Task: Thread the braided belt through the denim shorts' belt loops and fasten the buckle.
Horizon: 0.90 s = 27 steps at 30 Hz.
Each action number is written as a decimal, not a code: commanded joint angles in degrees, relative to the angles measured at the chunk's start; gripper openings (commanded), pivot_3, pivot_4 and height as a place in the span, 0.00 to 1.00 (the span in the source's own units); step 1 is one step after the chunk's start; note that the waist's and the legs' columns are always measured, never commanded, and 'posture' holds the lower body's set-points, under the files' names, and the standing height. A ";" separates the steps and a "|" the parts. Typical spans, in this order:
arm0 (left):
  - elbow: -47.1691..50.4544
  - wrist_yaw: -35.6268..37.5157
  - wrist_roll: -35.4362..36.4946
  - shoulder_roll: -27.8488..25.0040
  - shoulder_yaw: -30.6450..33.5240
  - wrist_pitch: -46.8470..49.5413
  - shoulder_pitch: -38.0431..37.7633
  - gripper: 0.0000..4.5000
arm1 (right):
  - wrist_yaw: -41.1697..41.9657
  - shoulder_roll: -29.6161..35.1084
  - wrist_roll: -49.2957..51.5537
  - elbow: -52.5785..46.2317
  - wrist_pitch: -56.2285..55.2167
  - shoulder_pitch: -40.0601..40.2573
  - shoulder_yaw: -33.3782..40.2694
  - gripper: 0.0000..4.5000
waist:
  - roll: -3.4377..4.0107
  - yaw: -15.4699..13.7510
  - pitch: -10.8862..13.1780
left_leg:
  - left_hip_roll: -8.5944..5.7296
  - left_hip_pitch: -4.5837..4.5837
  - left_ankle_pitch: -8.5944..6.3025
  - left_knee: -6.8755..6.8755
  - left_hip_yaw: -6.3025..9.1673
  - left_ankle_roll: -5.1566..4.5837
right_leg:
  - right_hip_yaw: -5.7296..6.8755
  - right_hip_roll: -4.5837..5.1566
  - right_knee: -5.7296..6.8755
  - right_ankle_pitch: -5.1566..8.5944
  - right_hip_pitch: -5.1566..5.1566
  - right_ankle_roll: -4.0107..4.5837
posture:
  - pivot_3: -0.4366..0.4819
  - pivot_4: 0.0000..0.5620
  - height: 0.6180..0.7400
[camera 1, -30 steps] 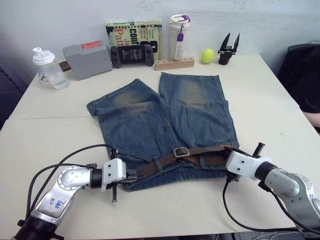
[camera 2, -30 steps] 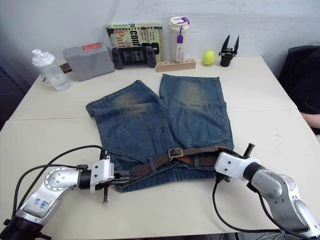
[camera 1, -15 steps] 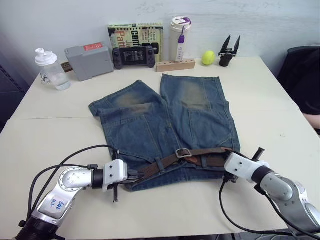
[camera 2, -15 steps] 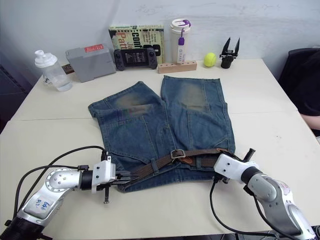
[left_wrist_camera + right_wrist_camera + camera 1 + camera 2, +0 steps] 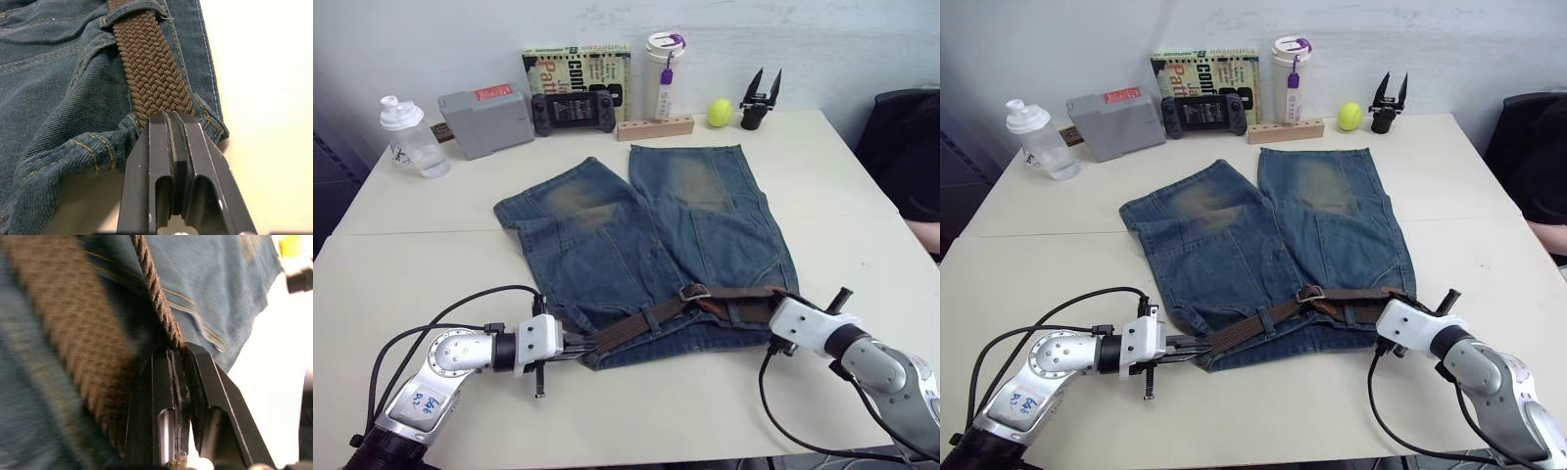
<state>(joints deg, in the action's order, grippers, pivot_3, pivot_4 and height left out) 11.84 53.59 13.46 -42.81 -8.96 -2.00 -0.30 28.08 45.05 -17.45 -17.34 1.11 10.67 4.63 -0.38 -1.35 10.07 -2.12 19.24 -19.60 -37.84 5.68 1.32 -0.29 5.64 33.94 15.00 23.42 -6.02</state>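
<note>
Braided belt (image 5: pixel 646 323) is lying along the waistband of the denim shorts (image 5: pixel 636 235), near the table's (image 5: pixel 636 411) front edge, shorts' legs pointing away toward the wall. Belt is passing under at least one of the belt loops (image 5: pixel 134 10) at the left side of the waist, seen in the left wrist view. Buckle (image 5: pixel 693 292) is sitting on the waistband around mid-waist, with belt overlapping just right of it; whether the pin is through I cannot tell.

Left gripper (image 5: pixel 171 117) is held just above the table at the shorts' left waist corner, fingers pressed together on the belt's end where it is coming out of the denim. Right gripper (image 5: pixel 177 352) is at the right waist corner, fingers closed, pinching the belt edge-on, with a second stretch of belt running just beside it.

Along the back of the table: clear shaker bottle (image 5: pixel 408 135) at far left, grey box (image 5: pixel 486 117), black game controller (image 5: pixel 574 110) in front of a book (image 5: pixel 576 64), white tumbler (image 5: pixel 665 69) behind a wooden block (image 5: pixel 654 126), yellow-green ball (image 5: pixel 720 112), and a spare black gripper (image 5: pixel 757 98) standing upright.
</note>
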 commanded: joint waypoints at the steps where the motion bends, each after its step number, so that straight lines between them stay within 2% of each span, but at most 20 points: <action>1: -2.59 1.28 -0.75 -1.44 1.77 1.09 -1.04 0.01 | 4.28 -0.41 1.63 -3.90 -0.63 -0.07 -3.69 0.00 | 0.00 0.09 0.00 | 0.06 -0.02 -0.01 0.03 -0.01 0.01 | 0.01 -0.06 0.01 0.02 -0.01 0.01 | 0.48 0.27 0.71; 2: -2.39 1.64 -0.30 -1.66 2.40 1.23 -1.09 0.01 | 4.29 -0.95 1.78 -4.03 0.36 -0.46 -3.68 0.00 | 0.00 0.10 0.00 | 0.11 -0.02 -0.01 0.04 -0.01 0.02 | 0.02 -0.11 0.02 0.02 0.00 0.01 | 0.48 0.27 0.71; 3: -2.25 1.91 -0.04 -1.76 2.82 1.33 -1.13 0.00 | 4.33 -1.35 1.93 -4.13 1.08 -0.72 -3.61 0.19 | -0.01 0.16 0.00 | 0.13 -0.02 -0.02 0.04 0.00 0.03 | 0.03 -0.12 0.02 0.02 0.00 0.01 | 0.48 0.27 0.71; 4: -1.90 2.34 0.57 -2.13 3.55 1.55 -1.21 0.00 | 4.67 -1.76 2.54 -4.11 2.46 -1.23 -3.28 0.25 | 0.00 0.22 0.00 | 0.15 -0.03 -0.02 0.06 0.00 0.04 | 0.04 -0.15 0.03 0.02 0.01 0.01 | 0.48 0.27 0.71; 11: 1.27 4.47 5.85 -4.29 9.12 4.60 -1.86 0.00 | 9.89 -0.37 10.60 -6.43 6.47 -2.15 3.36 0.98 | -0.03 0.49 0.05 | 0.35 -0.03 -0.08 0.10 0.01 0.14 | 0.13 -0.28 0.05 0.03 0.13 0.03 | 0.48 0.27 0.71; 15: 4.47 5.42 11.90 -4.77 12.73 10.39 -1.15 0.00 | 19.21 1.34 23.57 -12.79 5.96 0.71 7.47 0.99 | -0.03 0.40 0.25 | 0.35 -0.02 -0.10 0.10 0.01 0.12 | 0.14 -0.26 0.03 -0.03 0.29 -0.07 | 0.48 0.27 0.71; 18: 6.18 4.95 16.25 -4.13 14.14 15.34 1.23 0.00 | 23.65 2.72 27.12 -15.65 7.34 4.81 7.03 0.99 | -0.01 0.01 0.28 | 0.37 0.01 -0.13 0.10 0.06 0.11 | 0.15 -0.24 0.01 -0.11 0.29 -0.24 | 0.48 0.27 0.71; 21: 8.30 3.86 19.38 -3.10 14.43 19.58 3.81 0.00 | 23.29 2.01 28.21 -16.62 9.02 5.73 5.84 0.99 | -0.05 0.00 0.30 | 0.33 0.01 -0.15 0.06 0.05 0.12 | 0.16 -0.21 -0.07 -0.10 0.25 -0.23 | 0.48 0.27 0.71; 27: 11.53 2.59 19.61 -2.03 13.94 22.42 4.38 0.00 | 15.97 -0.26 18.64 -12.55 5.36 4.33 1.94 0.99 | -0.06 0.68 0.32 | 0.30 0.00 -0.17 0.04 -0.10 0.15 | 0.00 -0.21 -0.07 -0.03 0.23 -0.09 | 0.48 0.27 0.71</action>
<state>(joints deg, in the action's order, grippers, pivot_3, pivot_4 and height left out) 20.89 56.89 31.72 -45.24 4.14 19.81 3.84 47.94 46.44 4.73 -30.75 8.60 15.82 7.28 -0.43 -0.67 10.39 -1.80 19.22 -19.77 -37.80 5.56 1.48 -0.24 5.41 33.87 14.98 23.67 -6.09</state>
